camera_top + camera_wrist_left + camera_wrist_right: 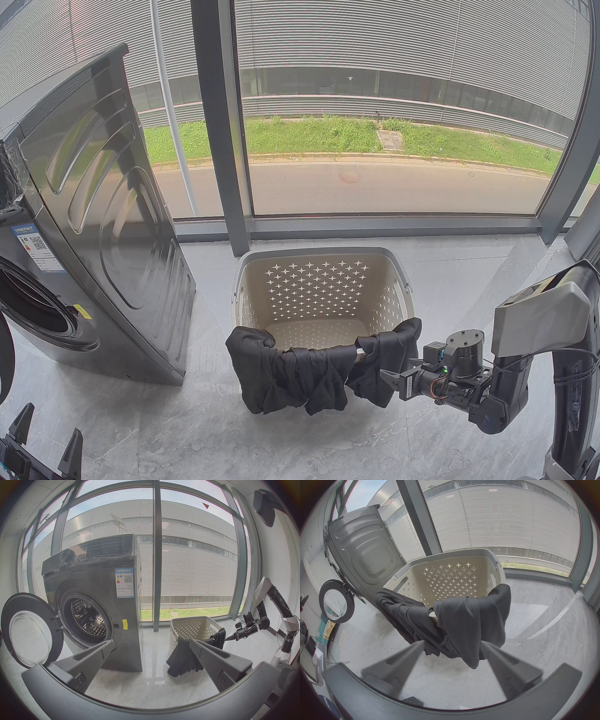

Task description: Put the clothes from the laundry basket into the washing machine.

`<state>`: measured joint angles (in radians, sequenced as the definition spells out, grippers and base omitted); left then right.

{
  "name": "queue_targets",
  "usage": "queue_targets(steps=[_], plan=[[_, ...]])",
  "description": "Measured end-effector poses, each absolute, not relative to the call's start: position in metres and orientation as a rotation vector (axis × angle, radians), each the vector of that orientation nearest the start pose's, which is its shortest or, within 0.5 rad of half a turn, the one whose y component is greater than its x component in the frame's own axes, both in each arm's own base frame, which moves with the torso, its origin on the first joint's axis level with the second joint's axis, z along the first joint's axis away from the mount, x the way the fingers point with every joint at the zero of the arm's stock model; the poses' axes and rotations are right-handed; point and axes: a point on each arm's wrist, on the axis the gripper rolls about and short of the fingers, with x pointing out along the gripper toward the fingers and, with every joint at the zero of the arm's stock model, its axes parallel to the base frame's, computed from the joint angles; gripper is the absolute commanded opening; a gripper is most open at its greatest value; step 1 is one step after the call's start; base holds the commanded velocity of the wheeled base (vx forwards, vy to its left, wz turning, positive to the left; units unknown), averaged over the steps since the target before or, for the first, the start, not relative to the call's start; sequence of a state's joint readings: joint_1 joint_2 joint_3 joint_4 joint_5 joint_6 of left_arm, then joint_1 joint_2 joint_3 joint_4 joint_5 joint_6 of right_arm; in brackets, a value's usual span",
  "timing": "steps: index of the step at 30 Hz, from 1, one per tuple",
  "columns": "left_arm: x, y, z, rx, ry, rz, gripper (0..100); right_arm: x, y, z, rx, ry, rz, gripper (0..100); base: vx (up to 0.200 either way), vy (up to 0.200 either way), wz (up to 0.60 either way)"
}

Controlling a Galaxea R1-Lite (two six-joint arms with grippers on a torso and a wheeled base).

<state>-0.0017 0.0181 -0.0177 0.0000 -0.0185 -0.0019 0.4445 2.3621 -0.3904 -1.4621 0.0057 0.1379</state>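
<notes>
- the right gripper hung low at the near right corner of the laundry basket, its jaws apart. the tips sat just beside the right end of the black garment, and i could not tell whether they touched it.
- the left gripper was held high at the near left, jaws spread wide, well apart from the basket.
- the garment lay draped over the basket's near rim. most of it hung down the outside toward the floor, with one end bunched at the left corner and the other at the right corner.
- the basket, cream with star-shaped holes in its walls, stood on the floor close to the far window.
- the washing machine, dark grey, stood left of the basket. its round door was swung open and the drum was exposed.
- the floor was pale grey marble.
</notes>
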Motion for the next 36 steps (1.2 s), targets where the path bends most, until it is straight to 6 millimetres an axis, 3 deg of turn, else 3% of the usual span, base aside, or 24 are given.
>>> queue_targets(steps=[16, 17, 36], plan=[[-0.023, 0.0, 0.081, -0.002, 0.0, -0.021, 100, 0.298, 0.133, -0.03, 0.039, 0.476, 0.377, 100, 0.0, 0.0, 0.0], [-0.023, 0.0, 0.081, -0.002, 0.0, -0.021, 100, 0.299, 0.133, -0.031, 0.039, 0.476, 0.375, 0, 0.0, 0.0, 0.0], [-0.023, 0.0, 0.081, -0.003, 0.0, -0.021, 100, 0.297, 0.14, -0.031, 0.04, 0.459, 0.399, 0, 0.0, 0.0, 0.0]])
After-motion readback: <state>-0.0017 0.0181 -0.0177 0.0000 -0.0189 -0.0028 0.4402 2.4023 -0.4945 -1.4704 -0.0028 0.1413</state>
